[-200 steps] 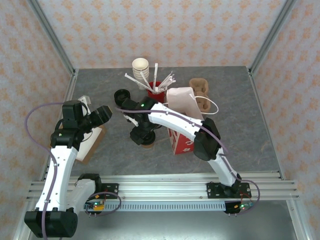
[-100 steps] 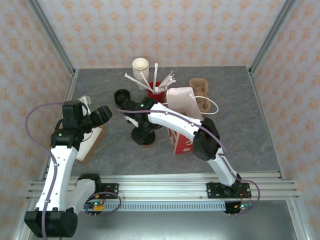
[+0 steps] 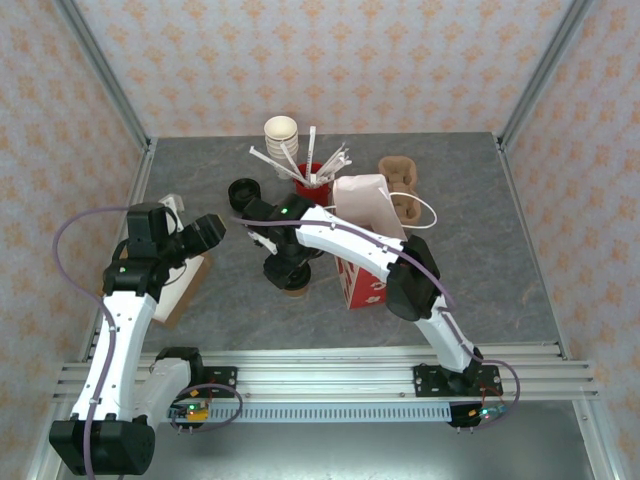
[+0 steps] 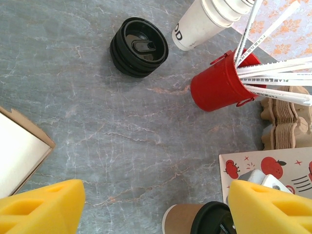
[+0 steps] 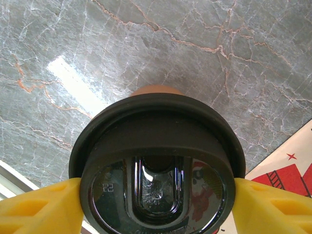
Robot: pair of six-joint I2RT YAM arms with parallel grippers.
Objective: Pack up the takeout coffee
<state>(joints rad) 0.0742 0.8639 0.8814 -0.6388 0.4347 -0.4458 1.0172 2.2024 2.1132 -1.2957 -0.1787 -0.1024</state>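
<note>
Tabletop [image 3: 470, 250] of grey marbled pattern spreads beneath both of my arms. The biggest thing on it is a red and white paper bag [image 3: 365, 215] printed with apples, standing right of centre. At the left edge, beside my left arm, lies a flat cardboard box [image 3: 185, 280] with a white inside. Behind the bag sits a brown pulp cup carrier [image 3: 400, 190]. At the back stands a stack of cream cups [image 4: 200, 24], tilted in my left wrist view, and just beside it a red bucket [image 4: 219, 85] holding white wrapped straws [image 4: 273, 78] that fan out. A stack of loose black lids [image 4: 139, 46] rests left of the bucket, apart from it. The takeout coffee [image 5: 156, 161], a brown cup under a black lid, is just left of the bag, near the middle of the table. My right gripper [image 3: 287, 272] is over it from above, with a yellow finger pressed against each side of the lid's rim, so I am clamped on it; whether the cup's base touches the table I cannot tell. My left gripper [image 4: 156, 204] hangs above bare table with its fingers spread wide and nothing between them.
</note>
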